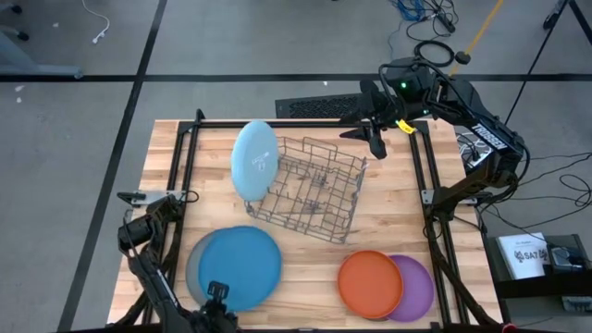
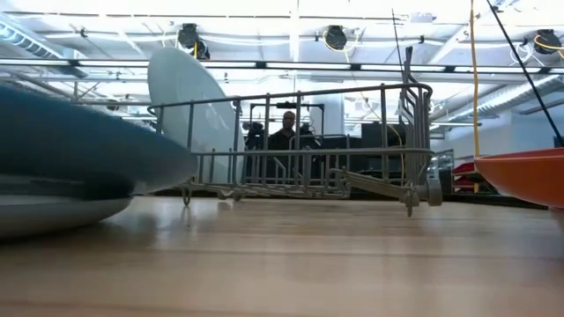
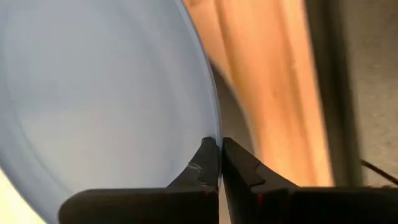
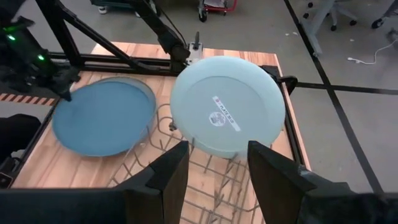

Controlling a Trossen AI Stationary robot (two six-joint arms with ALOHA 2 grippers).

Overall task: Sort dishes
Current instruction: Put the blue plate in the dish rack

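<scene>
Left end effector point(image 3: 219, 163) is pinched shut on the blue plate's point(image 1: 239, 266) rim at the table's near-left corner. Lift it level, clear of the grey plate point(image 1: 192, 268) beneath. Right end effector point(image 4: 217, 163) gapes empty over the rack point(image 1: 313, 188).

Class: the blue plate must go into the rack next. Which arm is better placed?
Left: the left gripper is shut on the blue plate's rim; the right gripper hangs open above the rack.

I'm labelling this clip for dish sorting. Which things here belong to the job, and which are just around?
Part of the job:
pale blue plate, upright in the rack
blue plate, its rim pinched by the left claw, stacked on the grey plate
orange plate
purple plate

Just around:
wire rack
person beyond the table
</scene>
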